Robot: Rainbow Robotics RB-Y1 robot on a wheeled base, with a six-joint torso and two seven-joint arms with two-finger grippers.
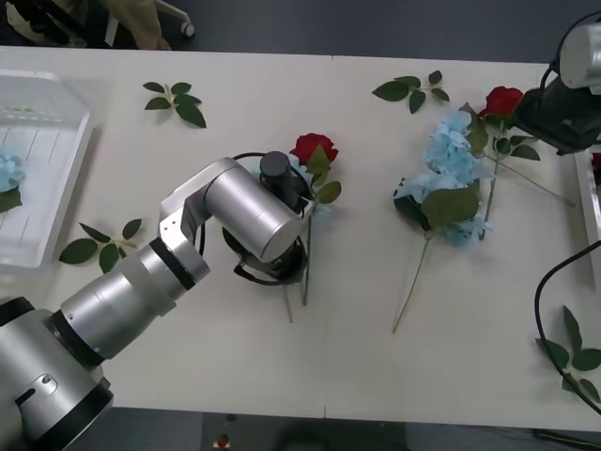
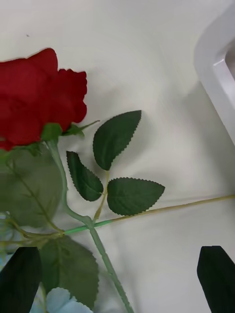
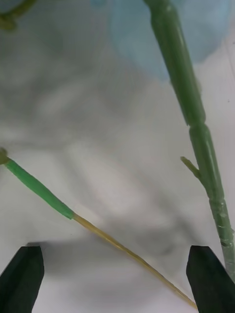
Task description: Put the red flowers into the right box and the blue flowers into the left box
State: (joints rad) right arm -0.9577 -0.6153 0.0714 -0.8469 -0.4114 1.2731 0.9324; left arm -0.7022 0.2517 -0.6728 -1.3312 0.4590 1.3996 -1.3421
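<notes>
Left claw spread over two stems, right claw spread above rose, stem lengthwise toward claw

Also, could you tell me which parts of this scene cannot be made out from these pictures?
- Front view: their own wrists hide the left gripper and the right gripper.
- Front view: the edge cuts off the right box; its contents are partly hidden.
- Front view: the edge cuts the left box and a blue flower inside.
- Left wrist view: the blue bloom is blurred.
</notes>
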